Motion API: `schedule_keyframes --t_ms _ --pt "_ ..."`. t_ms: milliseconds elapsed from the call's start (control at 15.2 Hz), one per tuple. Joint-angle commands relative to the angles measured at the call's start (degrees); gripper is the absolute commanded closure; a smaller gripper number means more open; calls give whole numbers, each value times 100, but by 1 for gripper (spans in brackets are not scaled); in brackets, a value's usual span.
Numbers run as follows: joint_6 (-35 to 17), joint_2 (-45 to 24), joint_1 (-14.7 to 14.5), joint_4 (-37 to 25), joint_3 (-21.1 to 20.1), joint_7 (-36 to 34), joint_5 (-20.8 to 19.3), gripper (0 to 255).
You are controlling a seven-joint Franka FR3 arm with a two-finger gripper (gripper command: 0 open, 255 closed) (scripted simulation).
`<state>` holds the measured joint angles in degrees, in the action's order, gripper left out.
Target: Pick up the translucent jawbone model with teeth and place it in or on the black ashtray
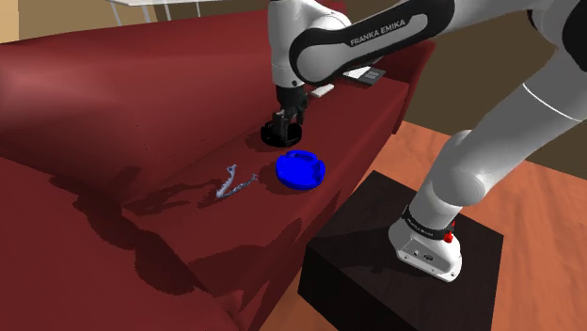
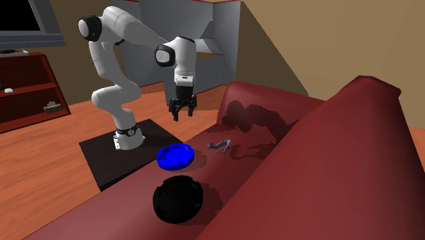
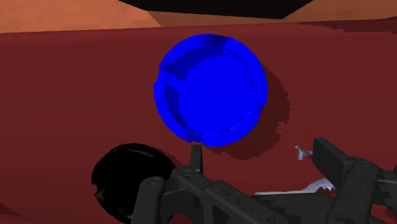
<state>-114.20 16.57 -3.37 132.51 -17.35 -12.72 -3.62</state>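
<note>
The pale bluish translucent jawbone (image 1: 233, 183) lies on the seat of a dark red sofa (image 1: 113, 103); it also shows as the jawbone (image 2: 220, 144). A blue ashtray (image 1: 301, 169) sits close beside it, and the black ashtray (image 2: 177, 199) rests further along the seat. My gripper (image 2: 182, 109) hangs open and empty well above the seat's front edge. In the wrist view the blue ashtray (image 3: 210, 89) lies ahead of the gripper (image 3: 264, 162), the black ashtray (image 3: 127, 178) is off to one side, and the jawbone (image 3: 312, 186) peeks out behind one finger (image 3: 331, 156).
The black stand (image 1: 376, 244) sits on an orange wooden floor against the sofa's front. Small grey flat objects (image 1: 365, 73) lie on the sofa's far end. A red-brown shelf (image 2: 27, 88) stands behind the robot. The sofa's backrest (image 2: 354, 157) rises behind the seat.
</note>
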Motion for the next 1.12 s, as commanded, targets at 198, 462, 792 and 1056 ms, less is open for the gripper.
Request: schedule_keyframes --t_ms 198,462,792,1056 --pt "-398 -1133 -73 -523 -359 -547 -376 0" --pt "-572 -2050 -201 -1043 -535 -992 -796 0" --pt "-631 -3140 -485 -1788 -586 -1460 -1319 0" --pt "-897 -3280 -488 -1646 -531 -1529 -1426 0"
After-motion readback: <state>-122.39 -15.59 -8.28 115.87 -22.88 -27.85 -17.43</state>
